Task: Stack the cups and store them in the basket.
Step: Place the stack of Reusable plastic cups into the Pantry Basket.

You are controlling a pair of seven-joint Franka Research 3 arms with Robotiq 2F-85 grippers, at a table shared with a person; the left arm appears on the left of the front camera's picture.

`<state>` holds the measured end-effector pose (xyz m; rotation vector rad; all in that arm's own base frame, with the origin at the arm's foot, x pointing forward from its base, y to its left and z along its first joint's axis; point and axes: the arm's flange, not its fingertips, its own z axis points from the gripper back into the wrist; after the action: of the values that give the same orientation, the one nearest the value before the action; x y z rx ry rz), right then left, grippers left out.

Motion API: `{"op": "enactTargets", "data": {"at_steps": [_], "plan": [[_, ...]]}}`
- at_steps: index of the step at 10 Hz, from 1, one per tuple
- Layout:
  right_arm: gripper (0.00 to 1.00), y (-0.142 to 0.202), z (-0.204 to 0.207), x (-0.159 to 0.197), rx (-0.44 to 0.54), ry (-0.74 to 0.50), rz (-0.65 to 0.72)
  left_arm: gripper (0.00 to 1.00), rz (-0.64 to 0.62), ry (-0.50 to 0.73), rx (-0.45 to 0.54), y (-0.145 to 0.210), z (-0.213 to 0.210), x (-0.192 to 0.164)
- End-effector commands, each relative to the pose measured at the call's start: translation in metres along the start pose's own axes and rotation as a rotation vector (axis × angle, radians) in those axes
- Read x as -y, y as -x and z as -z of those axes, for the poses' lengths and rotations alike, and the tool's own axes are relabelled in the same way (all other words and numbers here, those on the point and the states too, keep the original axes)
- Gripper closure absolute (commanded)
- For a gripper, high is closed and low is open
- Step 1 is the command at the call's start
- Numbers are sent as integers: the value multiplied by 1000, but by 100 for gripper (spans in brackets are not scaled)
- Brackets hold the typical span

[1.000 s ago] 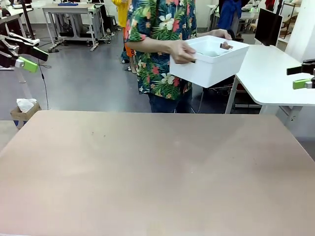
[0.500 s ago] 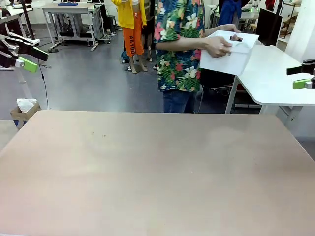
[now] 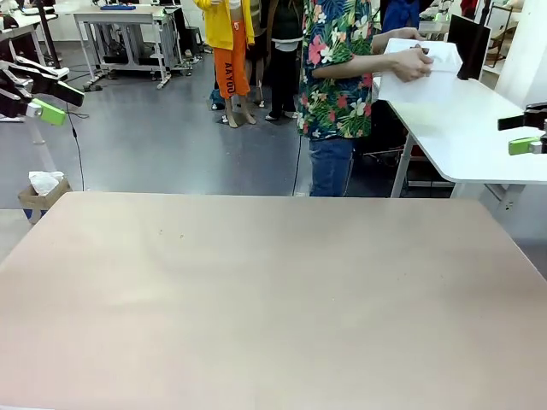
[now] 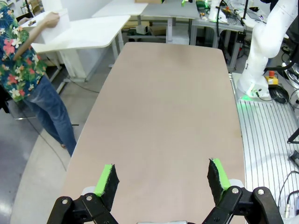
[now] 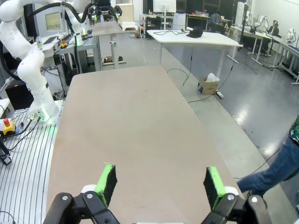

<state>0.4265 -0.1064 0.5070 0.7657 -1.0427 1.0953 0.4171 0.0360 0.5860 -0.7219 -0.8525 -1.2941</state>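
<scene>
Your table (image 3: 273, 299) sat bare in front. The person (image 3: 338, 77) stood past its far edge, holding the basket (image 3: 419, 73) up over the white side table (image 3: 466, 128). Both grippers, left (image 4: 161, 184) and right (image 5: 160, 184), had jaws spread wide, pinching nothing.

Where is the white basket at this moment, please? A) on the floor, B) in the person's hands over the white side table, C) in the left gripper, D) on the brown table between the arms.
B: the person's hand grips the basket over the white side table, beyond the far edge of the brown table.
</scene>
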Motion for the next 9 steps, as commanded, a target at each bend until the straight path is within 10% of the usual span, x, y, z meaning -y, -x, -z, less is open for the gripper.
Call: {"op": "enactTargets", "data": {"at_steps": [1, 9], "plan": [[0, -3, 0, -1, -3, 5, 5, 0, -6, 4, 7, -3, 1, 2], [0, -3, 0, -1, -3, 5, 5, 0, -6, 4, 7, -3, 1, 2]]}}
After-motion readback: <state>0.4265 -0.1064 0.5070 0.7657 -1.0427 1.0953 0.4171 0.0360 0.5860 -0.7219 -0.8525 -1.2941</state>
